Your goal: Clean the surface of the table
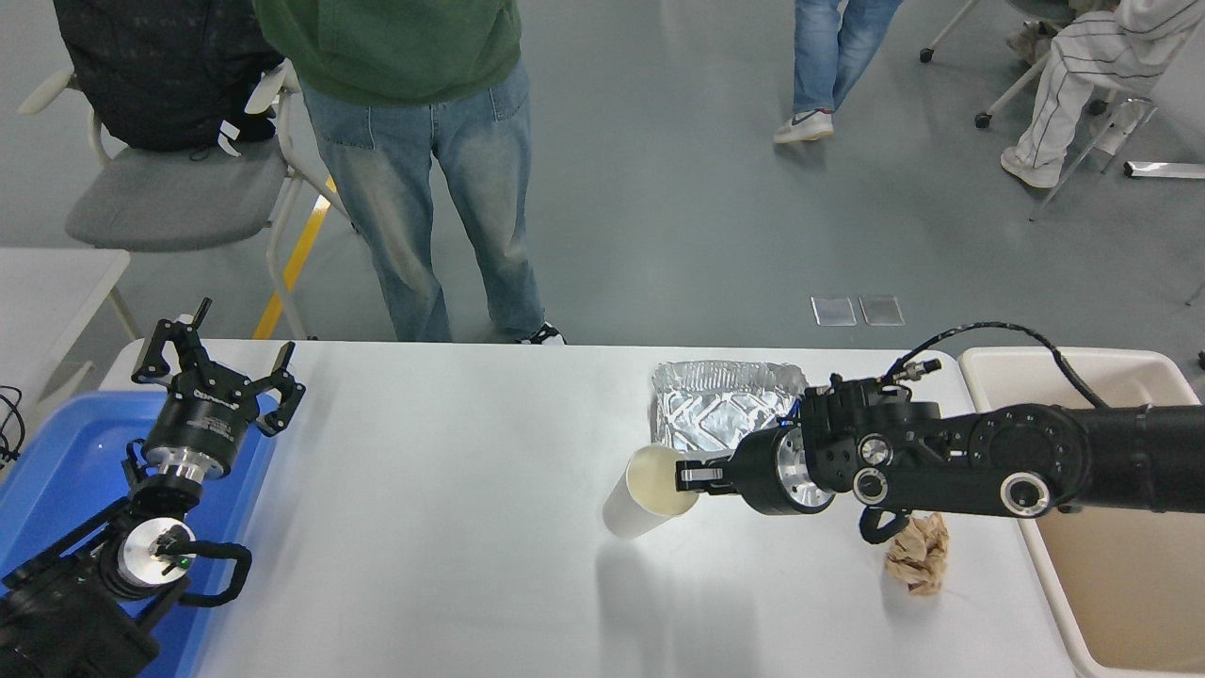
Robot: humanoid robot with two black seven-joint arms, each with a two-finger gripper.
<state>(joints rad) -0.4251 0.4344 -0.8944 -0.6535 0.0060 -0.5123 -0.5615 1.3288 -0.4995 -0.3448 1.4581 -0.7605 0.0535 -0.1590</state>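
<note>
At the far left, a blue bin (56,471) is being overhung by the parked left gripper (218,369), whose jaws are being held apart on nothing. The table surface (442,490) is being spread across the middle of the view, from the blue bin to the cream tub (1111,603) at the right edge, with a person in a green top (414,141) standing at its far side. Right of centre, a paper cup (650,492) is being gripped at its rim by the right gripper (690,474), the jaws being clamped on the cup wall, one inside and one outside; the cup is being tilted with its mouth toward the arm, and it seems to be being carried clear of the table. Just behind it, a foil tray (715,410) is being left on the table, and a crumpled brown paper (918,556) is lying under the forearm, near the tub. The surface itself is judged rigid, smooth and not to be grasped at all; it is being cleaned by removal of the litter. The cup is judged light and easily crushed, so the rim is the sensible hold; the foil is likely to dent and is best taken by its edge.
</note>
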